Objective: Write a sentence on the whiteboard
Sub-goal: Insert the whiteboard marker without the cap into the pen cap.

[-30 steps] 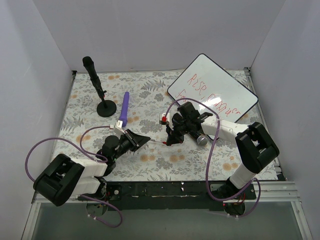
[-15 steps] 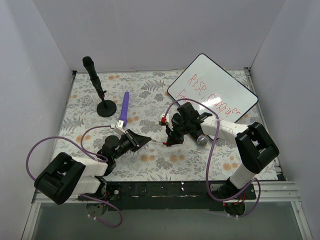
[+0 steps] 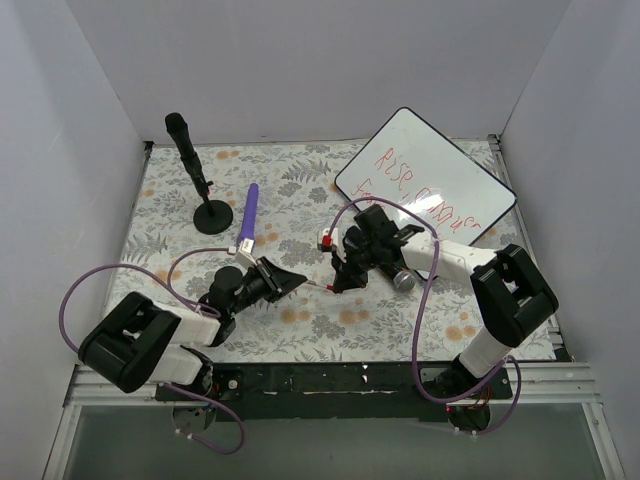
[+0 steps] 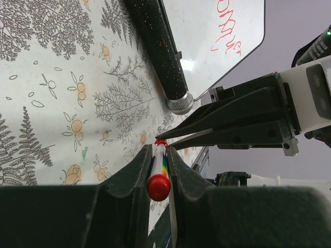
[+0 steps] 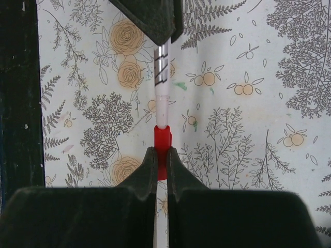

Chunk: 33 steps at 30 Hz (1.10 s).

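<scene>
Left end effector point(image 4: 159, 155) was clamped hard on the marker point(image 4: 163, 166), fingers point(image 4: 135, 173) pinched around the white barrel, with the rounded red tail poking back toward the wrist. Right end effector point(image 5: 161, 155) was clamped too, jaws tight on the marker's red front end point(image 5: 162, 138). So that was one marker held from both sides, stretched between the two tips just in front of the whiteboard's point(image 3: 450, 150) near-left edge. The whiteboard lay flat on the floral desk point(image 3: 300, 190), turned at an angle. The sentence point(image 3: 395, 165) ran across it in red, in two rows, the lower one partly hidden by the right arm. A black glittery cylinder point(image 4: 155, 46) lay beside the whiteboard's near edge. Left of the whiteboard sat a purple stick point(image 3: 249, 215), and further left a black stand point(image 3: 195, 170).
</scene>
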Each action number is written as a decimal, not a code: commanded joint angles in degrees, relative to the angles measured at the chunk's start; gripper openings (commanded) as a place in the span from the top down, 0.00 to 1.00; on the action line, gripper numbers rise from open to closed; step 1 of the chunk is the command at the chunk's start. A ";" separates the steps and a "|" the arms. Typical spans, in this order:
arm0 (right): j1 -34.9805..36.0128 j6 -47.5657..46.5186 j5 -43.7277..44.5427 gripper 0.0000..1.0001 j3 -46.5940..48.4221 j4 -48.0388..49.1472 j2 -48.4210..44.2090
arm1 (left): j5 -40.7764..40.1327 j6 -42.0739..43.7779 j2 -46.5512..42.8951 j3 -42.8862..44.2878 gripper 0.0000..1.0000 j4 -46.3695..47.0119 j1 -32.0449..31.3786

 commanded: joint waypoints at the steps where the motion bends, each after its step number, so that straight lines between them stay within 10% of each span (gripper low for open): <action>1: 0.86 -2.00 -2.90 0.99 2.46 0.49 -0.53 | 3.73 0.78 2.75 2.50 1.00 2.48 -0.11; 24: 0.95 3.54 -2.90 0.99 6.59 3.48 2.28 | 10.67 -3.18 17.00 7.07 1.00 13.64 -0.28; 33: 0.68 2.14 -0.62 0.66 8.00 -1.17 3.78 | 8.13 -4.76 17.09 6.47 1.00 13.56 -0.37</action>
